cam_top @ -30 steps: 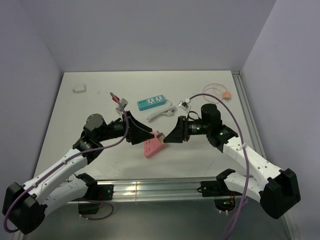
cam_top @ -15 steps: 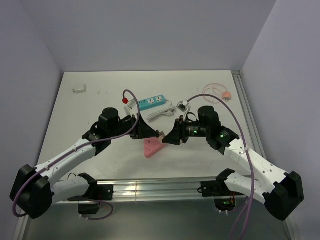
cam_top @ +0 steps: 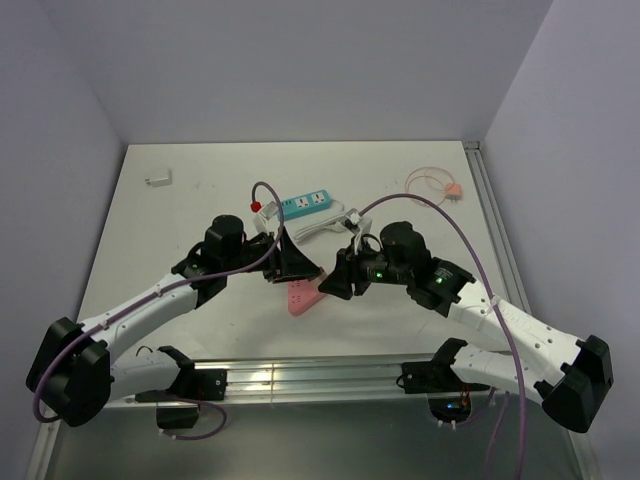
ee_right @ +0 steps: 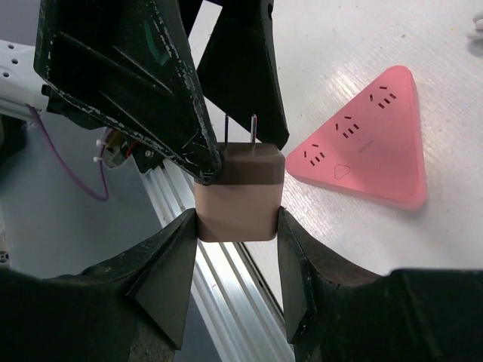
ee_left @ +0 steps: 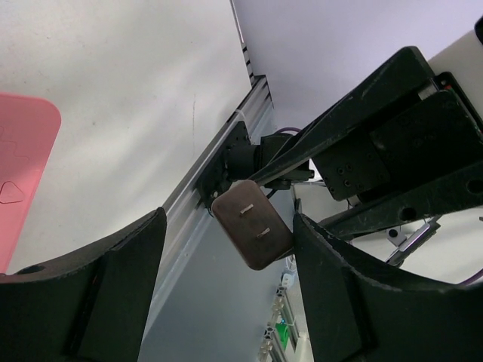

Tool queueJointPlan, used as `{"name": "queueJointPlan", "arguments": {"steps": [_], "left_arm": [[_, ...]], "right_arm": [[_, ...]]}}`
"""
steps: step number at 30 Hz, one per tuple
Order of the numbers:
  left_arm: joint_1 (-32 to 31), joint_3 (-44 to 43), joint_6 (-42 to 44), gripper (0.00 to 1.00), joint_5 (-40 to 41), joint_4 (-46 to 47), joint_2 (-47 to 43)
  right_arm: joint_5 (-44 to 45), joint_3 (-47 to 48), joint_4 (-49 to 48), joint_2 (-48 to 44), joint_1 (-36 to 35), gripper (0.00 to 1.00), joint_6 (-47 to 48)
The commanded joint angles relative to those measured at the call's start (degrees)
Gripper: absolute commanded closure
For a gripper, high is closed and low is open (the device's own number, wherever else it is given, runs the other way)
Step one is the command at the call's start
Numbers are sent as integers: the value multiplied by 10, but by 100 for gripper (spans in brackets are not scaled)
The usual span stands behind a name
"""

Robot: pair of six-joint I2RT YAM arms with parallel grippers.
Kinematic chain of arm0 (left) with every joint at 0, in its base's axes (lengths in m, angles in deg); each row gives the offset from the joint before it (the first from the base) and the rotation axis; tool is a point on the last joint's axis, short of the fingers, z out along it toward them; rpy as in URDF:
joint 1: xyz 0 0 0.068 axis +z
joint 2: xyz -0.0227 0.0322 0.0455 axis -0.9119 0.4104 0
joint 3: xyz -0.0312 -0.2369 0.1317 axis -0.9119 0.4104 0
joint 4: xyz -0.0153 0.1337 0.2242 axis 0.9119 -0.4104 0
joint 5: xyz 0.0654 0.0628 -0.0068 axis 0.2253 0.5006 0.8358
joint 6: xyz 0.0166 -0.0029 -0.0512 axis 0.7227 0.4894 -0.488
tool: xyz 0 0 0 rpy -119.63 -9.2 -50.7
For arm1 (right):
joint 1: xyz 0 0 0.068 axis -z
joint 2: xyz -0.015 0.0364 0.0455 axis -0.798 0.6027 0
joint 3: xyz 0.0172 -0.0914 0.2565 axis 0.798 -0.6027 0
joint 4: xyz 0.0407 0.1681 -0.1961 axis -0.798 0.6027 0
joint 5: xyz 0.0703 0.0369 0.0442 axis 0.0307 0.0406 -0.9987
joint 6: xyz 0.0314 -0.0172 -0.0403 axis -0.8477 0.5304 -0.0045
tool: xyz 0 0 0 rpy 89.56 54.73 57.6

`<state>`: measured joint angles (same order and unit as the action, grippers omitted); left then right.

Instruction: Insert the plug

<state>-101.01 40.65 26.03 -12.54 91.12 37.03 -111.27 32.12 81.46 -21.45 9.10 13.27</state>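
R gripper (ee_right: 238, 217) clamps plug (ee_right: 240, 197) by its body, prongs bare for pink socket strip (ee_right: 367, 139) at plug's 2 o'clock, wrist view. L gripper (ee_left: 226, 234) spread wide astride plug, prob. for regrasp.

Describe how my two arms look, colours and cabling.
The left arm and right arm share white link shells, black joints and black bases. Their fingers are black, wedge-shaped. A purple cable loops along each; green lights glow near the right wrist.

Left claw (cam_top: 300, 266) swung inward, right claw (cam_top: 335, 283) with plug (ee_right: 240, 197) barely shifted, claws nearly meeting
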Motion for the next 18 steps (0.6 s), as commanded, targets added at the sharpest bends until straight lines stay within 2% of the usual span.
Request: {"name": "queueJointPlan", "arguments": {"steps": [1,6,18], "left_arm": [[-1,-3,-3,26,14,5,-17],[-1,1,-9,28,11,6,-23],[-6,30,-72,50,-75,125,12]], "right_arm": [[23,35,-30,-2,-14,100,13],[30,29,-46,-11,-20,100,8],[72,45,-66,-15,-39,100,20]]}}
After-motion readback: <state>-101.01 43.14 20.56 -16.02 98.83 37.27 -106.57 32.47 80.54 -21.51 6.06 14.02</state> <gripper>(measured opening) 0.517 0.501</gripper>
